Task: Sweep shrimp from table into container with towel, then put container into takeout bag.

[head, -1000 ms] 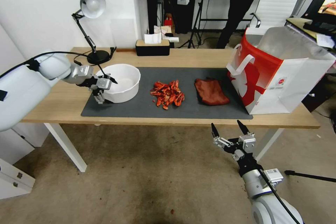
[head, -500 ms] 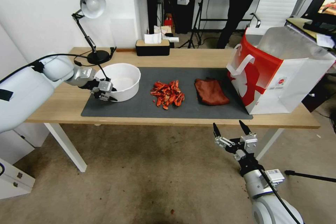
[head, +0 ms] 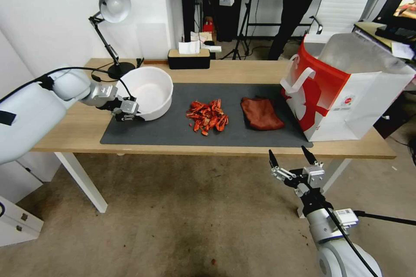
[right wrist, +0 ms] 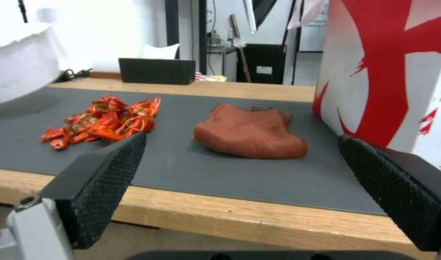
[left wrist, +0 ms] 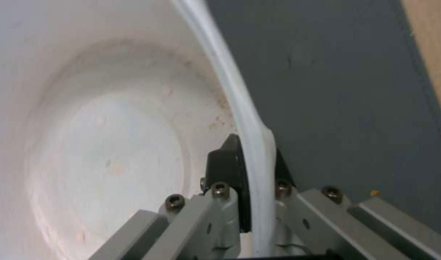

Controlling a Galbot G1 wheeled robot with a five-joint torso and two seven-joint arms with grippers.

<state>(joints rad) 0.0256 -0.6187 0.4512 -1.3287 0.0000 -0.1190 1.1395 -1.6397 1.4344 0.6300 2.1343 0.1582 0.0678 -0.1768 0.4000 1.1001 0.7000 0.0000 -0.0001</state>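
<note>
Stretching across the head view, the table [head: 82, 127] is a light-wood desk on white legs, with a dark grey mat [head: 173, 132] over its middle. At the table's 10 o'clock corner stands a desk lamp [head: 113, 6]; at 12 o'clock sits a black tissue box [head: 189, 59]. Worn grey-brown floor lies below the near edge.

The left gripper [head: 129, 111] sits at the mat's 9 o'clock end, its jaws pinched tight on the rim of the container [head: 149, 91]. In the left wrist view one black pad [left wrist: 225, 162] presses the inner wall while the thin white rim [left wrist: 244, 119] bends between the fingers. The white bowl is tipped, its mouth facing away from the pile, and holds nothing but faint orange smears inside.

The right gripper [head: 292, 159] hangs below the table's near edge at 5 o'clock, jaws spread wide and holding nothing.

The shrimp [head: 207, 116] lie heaped at the mat's centre. The towel [head: 261, 114] lies crumpled just beside them toward 3 o'clock. The takeout bag [head: 346, 91] stands upright at the 3 o'clock end, overlapping the mat's edge near the towel, its foil-lined mouth open.
</note>
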